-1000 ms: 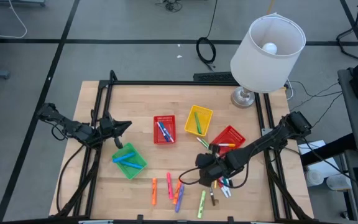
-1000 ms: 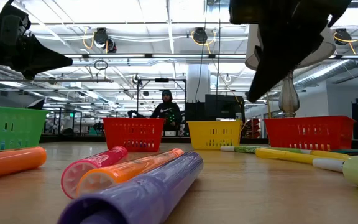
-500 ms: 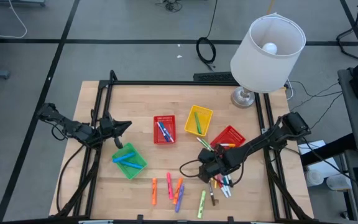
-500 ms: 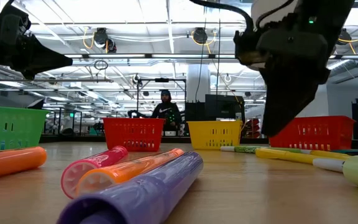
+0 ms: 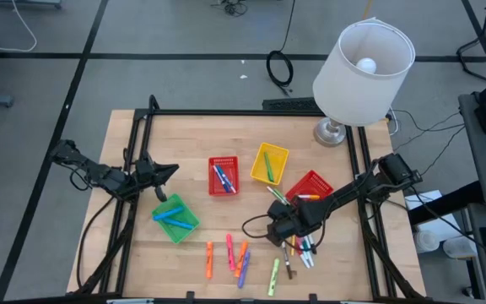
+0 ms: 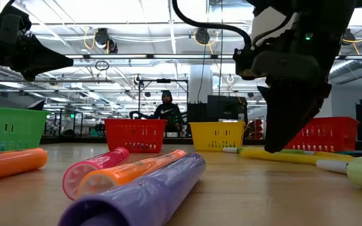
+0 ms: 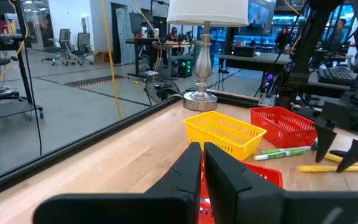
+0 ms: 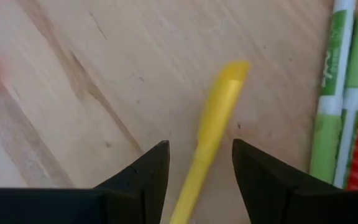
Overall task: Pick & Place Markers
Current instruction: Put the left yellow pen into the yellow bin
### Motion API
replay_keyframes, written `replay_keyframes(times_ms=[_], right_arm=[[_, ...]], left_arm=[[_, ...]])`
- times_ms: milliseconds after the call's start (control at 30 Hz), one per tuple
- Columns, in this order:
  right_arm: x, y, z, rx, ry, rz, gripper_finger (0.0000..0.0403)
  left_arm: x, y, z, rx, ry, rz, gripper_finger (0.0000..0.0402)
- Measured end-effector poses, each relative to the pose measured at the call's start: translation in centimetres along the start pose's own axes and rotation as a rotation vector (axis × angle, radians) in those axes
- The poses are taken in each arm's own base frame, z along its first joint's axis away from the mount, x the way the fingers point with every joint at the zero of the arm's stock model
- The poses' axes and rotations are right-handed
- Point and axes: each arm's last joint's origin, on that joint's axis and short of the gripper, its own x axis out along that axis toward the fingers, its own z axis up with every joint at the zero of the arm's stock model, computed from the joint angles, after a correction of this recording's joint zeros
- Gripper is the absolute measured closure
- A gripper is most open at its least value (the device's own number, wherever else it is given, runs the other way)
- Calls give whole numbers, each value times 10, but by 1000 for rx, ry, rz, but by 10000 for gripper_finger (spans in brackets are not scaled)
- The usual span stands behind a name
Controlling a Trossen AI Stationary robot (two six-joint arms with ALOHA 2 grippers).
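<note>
High view: blue markers (image 5: 175,217) in green basket (image 5: 189,230); right jaws open, left closed.

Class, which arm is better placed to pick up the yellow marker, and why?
The right. Its open pincer is low over the table, straddling the yellow marker. The left pincer is shut and waits near the green basket.

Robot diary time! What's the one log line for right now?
right gripper: open, straddling yellow marker | left gripper: shut, waiting above table's left | marker not yet gripped
</note>
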Motion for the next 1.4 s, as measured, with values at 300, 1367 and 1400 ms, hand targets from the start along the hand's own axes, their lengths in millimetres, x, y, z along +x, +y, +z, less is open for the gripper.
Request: replay_keyframes(times_ms=[300, 1367, 1400], right_arm=[[0, -2, -1, -31, 11, -20, 236], [38, 15, 4, -196, -54, 64, 376], [36, 17, 5, -205, -75, 83, 379]], left_arm=[[0, 0, 0, 0, 0, 0, 376], [0, -1, 2, -29, -14, -17, 376], [0, -1, 2, -28, -13, -26, 376]])
